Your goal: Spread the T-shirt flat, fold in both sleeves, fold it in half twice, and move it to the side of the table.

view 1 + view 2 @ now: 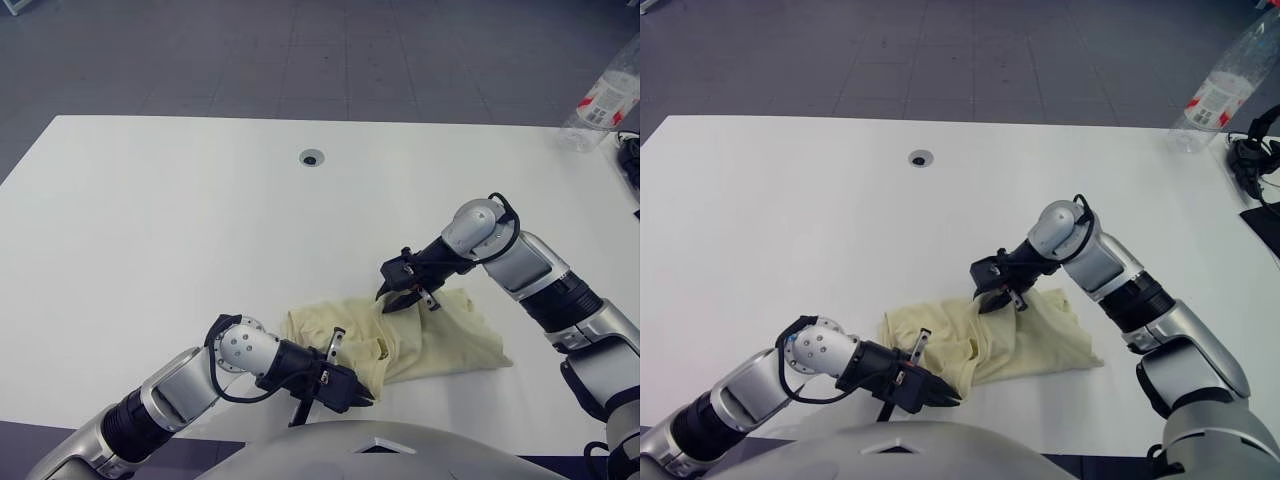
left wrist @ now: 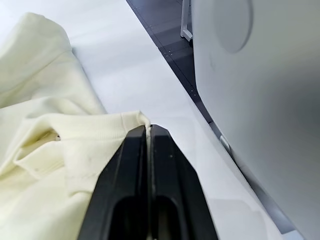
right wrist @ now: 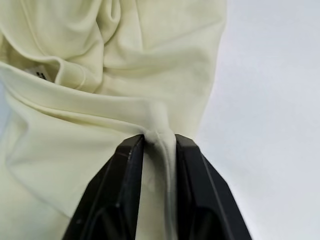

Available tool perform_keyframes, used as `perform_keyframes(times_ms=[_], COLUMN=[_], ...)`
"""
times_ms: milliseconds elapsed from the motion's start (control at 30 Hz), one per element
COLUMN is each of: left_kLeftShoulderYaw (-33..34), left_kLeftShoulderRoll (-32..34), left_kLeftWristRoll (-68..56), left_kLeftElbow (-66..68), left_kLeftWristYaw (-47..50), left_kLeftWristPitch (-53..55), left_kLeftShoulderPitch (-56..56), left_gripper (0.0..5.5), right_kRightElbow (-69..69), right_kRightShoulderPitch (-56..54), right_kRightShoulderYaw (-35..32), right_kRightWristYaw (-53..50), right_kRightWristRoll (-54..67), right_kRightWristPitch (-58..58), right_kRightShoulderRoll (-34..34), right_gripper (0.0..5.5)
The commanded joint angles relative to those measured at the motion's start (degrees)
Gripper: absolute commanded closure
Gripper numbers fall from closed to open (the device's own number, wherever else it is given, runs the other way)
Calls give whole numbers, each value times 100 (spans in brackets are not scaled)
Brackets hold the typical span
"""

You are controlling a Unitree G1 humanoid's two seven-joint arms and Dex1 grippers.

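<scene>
A pale yellow T-shirt (image 1: 430,345) lies bunched and creased near the front edge of the white table (image 1: 150,240), right of centre. My left gripper (image 1: 362,397) is at the shirt's near edge, shut on the ribbed hem (image 2: 107,127). My right gripper (image 1: 398,298) is at the shirt's far edge, tilted down, shut on a pinched fold of fabric (image 3: 159,142). The cloth between the two grippers is rumpled, with the collar and a small label (image 3: 39,75) showing in the right wrist view.
A round cable hole (image 1: 312,157) sits in the table's far middle. A clear plastic bottle (image 1: 600,100) stands at the far right corner, with black cables (image 1: 1252,155) beside it. Bare tabletop stretches to the left and behind the shirt.
</scene>
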Motion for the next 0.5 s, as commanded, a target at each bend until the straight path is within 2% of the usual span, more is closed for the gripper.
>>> perform_keyframes(times_ms=[33,100,300,500], left_kLeftShoulderYaw=[22,34,100,458], left_kLeftShoulderRoll=[38,47,16,-42], left_kLeftWristRoll=[49,36,-42,-103], left_kLeftElbow=[48,67,194,348], left_kLeftWristYaw=[12,4,20,348], left_kLeftWristPitch=[-19,-37,-76,-482], left_kLeftShoulderPitch=[-37,-34,-20,256], left_gripper=[550,550,550,550], right_kRightElbow=[-84,-110,-163,-709], right_kRightShoulderPitch=[64,74,141,257], right_kRightShoulderYaw=[-63,-82,-102,-768], right_kRightWristYaw=[7,4,-39,-4], right_kRightWristRoll=[-12,-1,-7,518], right_kRightWristPitch=[-46,-27,-67,111], right_kRightShoulderRoll=[-71,-74,-77,-412], right_gripper=[525,548,548,548])
